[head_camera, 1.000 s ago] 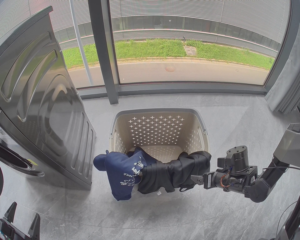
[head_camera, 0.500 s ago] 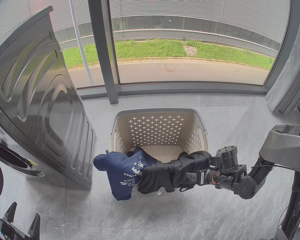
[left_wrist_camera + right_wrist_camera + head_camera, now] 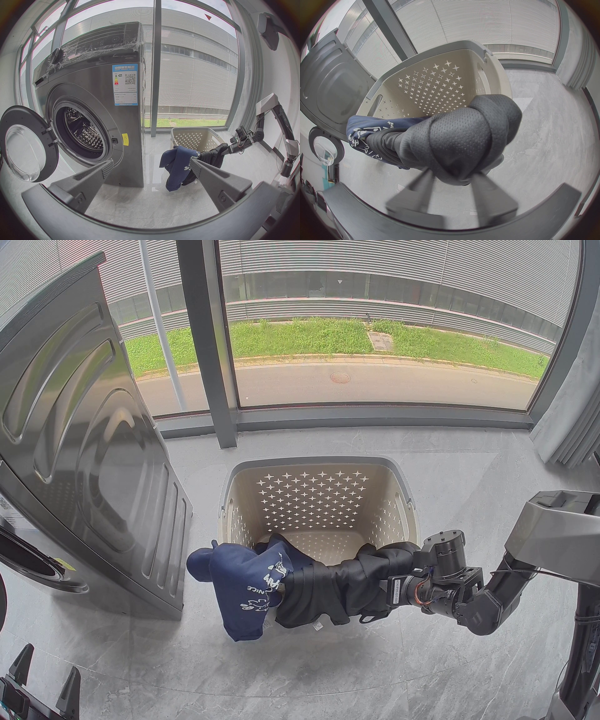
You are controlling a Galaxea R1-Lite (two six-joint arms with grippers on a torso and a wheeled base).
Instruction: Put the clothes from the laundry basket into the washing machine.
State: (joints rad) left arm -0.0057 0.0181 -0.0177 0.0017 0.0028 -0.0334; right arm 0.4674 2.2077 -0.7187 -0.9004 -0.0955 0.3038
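On your left stands the washer (image 3: 81,446), its round door (image 3: 26,143) swung open. Your left claw (image 3: 49,662) hangs low near it, fingers spread wide, holding nothing. In the middle sits the basket (image 3: 319,460). A blue cloth (image 3: 244,590) and a black cloth (image 3: 337,590) hang over its near rim. Your right claw (image 3: 452,173) is at the black cloth's right end, fingers closing, one on each side of it.

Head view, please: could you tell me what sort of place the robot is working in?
Probably a laundry corner in a home or showroom: a washing machine, a laundry basket draped with clothes, and tall windows facing a road.
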